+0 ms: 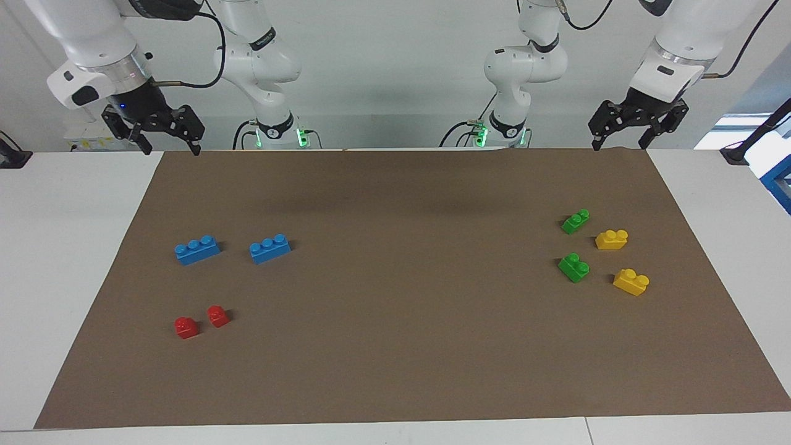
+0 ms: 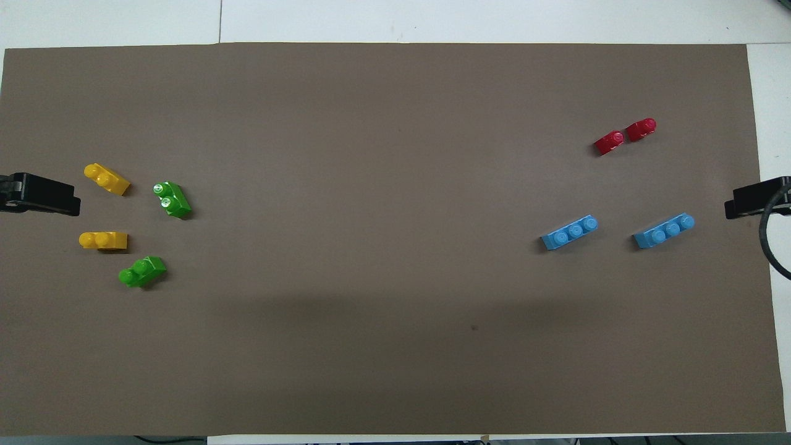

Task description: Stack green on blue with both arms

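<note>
Stacking lot, opening stage: nothing gripped, nothing stacked.

Left gripper (image 1: 620, 147) is hanging with fingers spread and holding nothing, over the mat (image 1: 395, 371) edge at its own end of the table; the two green bricks, one (image 1: 575, 221) nearer the robots and one (image 1: 573, 267) farther, are lying on the mat just out from it, each with a yellow brick (image 1: 612, 239) beside it (the second yellow brick (image 1: 631, 282) farthest out). Right gripper (image 1: 165, 147) is likewise waiting released and empty over the mat's edge at its end; the two blue bricks (image 1: 197, 250) (image 1: 270, 248) are sitting side by side out from it, apart, with two red bricks (image 1: 201, 321) farther still. Judged step: the first reach is pending. Next move is likely calling for the left gripper descending over a green brick, straddling its narrow sides, then carrying it toward the right arm's end, studs aligned to a blue brick.
</note>
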